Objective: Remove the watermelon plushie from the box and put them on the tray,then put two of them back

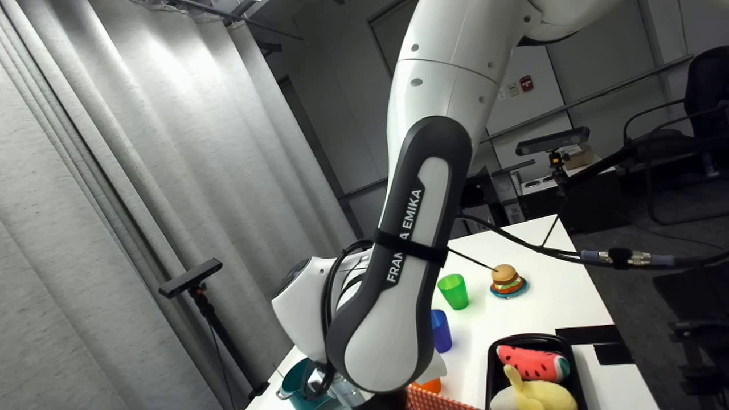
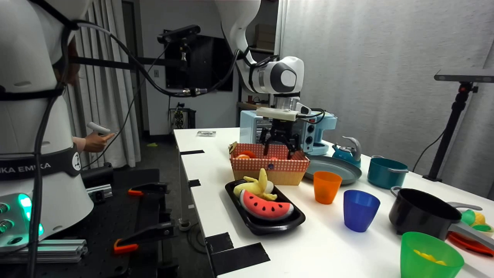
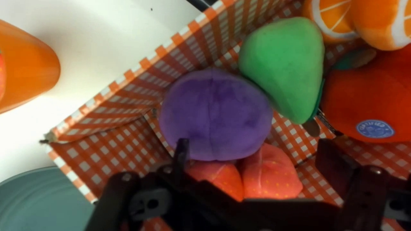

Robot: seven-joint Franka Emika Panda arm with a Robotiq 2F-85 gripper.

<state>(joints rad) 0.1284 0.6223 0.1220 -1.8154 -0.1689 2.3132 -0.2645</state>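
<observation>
Wrist view. Gripper [image 3: 253, 149] spread wide over the checked box [image 3: 131, 77], nothing visibly pinched. By judgement, a pick inside the box; letting go not ruled out. If picking, go for the dotted pink plushie [image 3: 273, 176], partly between the jaws, at five o'clock from the purple plushie [image 3: 215, 118]. Centre first, sink straight down, squeeze gently: soft stuffing, likely to give. Keep off the purple one and the walls; clear the rim before travelling. Purple one round, velvety, seamed down the middle. Green plushie [image 3: 284, 69] at one o'clock from the jaws, blunt-cornered. Red plushie [image 3: 369, 99] at two, with a round blue patch. No watermelon recognisable in here.

In an exterior view: watermelon plushie [image 2: 266, 208] on the black tray [image 2: 270, 227], at six o'clock from the box and just beside it. Fabric crescent, black seeds, pale rind edge. Yellow plushie [image 2: 252, 188] at eleven o'clock from the crescent; contact uncertain. Set any next toy down lightly, without nudging the crescent over the low rim.

In an exterior view: arm [image 1: 387, 330] hiding the gripper; no reading of the jaws from here. Burger toy [image 1: 506, 278] between eleven and twelve from the tray, bun domed. Green cup [image 1: 454, 292] at ten-thirty, thin-walled, translucent.
</observation>
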